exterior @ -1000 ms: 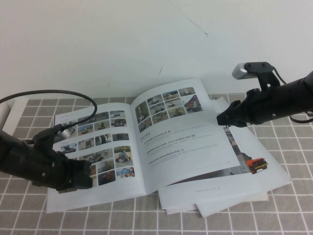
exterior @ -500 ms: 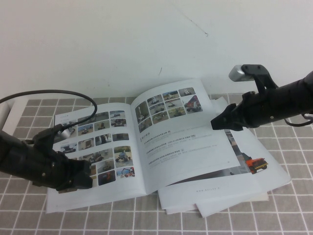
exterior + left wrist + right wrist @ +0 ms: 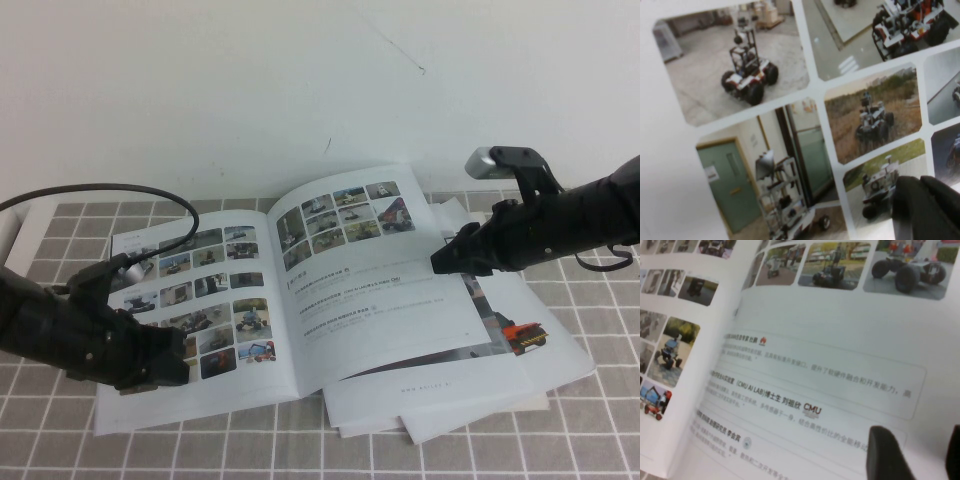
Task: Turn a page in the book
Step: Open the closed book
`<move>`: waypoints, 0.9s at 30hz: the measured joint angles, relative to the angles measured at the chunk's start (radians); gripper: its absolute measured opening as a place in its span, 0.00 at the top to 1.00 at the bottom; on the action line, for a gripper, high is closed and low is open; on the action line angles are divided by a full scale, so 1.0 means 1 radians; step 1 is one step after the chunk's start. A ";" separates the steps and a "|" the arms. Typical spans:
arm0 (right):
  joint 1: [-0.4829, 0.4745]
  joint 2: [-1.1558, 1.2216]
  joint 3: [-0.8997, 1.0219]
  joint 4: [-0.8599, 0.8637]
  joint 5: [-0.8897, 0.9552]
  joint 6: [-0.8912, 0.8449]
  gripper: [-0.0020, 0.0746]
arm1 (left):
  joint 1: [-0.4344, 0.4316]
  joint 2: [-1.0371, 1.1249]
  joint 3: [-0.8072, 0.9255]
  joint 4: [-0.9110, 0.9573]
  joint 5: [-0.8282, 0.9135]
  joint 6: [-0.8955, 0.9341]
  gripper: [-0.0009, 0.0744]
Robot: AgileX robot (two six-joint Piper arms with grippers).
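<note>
the book (image 3: 300, 300) is lying open on grey-checked cloth (image 3: 600, 430) by a white wall; glossy photo page (image 3: 375, 285) is lifting; right gripper (image 3: 445, 260) is hovering, jaws parted; left gripper (image 3: 165, 365) is pressing the photo-grid leaf, jaws unclear

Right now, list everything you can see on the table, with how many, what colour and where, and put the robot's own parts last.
book: one, white glossy pages, lying open mid-table.
page: one, white, ten small photos above black text, right side of the open book, outer edge raised.
loose sheets: a few, white, one with an orange vehicle picture, under and right of the book.
tablecloth: one, grey with a white grid, covering the table.
wall: one, white, behind the table.
left tool: one, black, resting on the photo-grid leaf.
right tool: one, black, fingers apart, at the page's outer edge.
</note>
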 joint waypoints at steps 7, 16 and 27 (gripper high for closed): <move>0.000 0.000 0.000 0.004 -0.008 0.000 0.62 | 0.000 0.000 0.000 0.000 0.002 0.000 0.99; 0.000 0.000 0.000 0.004 -0.015 -0.004 0.62 | 0.000 0.000 0.000 0.000 0.002 0.000 0.99; 0.000 0.000 0.000 0.004 -0.027 -0.004 0.62 | 0.000 0.000 0.000 0.000 0.002 0.002 0.99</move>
